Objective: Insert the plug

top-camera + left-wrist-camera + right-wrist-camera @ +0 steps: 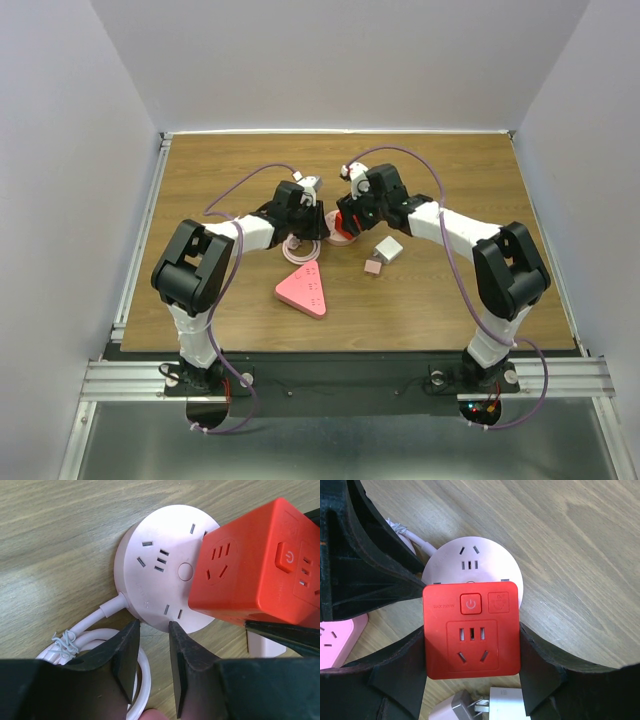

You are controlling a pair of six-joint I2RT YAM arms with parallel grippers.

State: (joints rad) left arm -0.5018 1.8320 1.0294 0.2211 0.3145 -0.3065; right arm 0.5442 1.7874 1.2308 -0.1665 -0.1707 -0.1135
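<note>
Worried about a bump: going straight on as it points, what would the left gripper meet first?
Likely the round pink power strip, just ahead of the fingers; the red socket cube sits off to the right.

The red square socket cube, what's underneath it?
A round pale-pink power strip on the wooden table; the red square socket cube covers part of it. The cube's underside and any prongs are hidden, so insertion cannot be judged.
</note>
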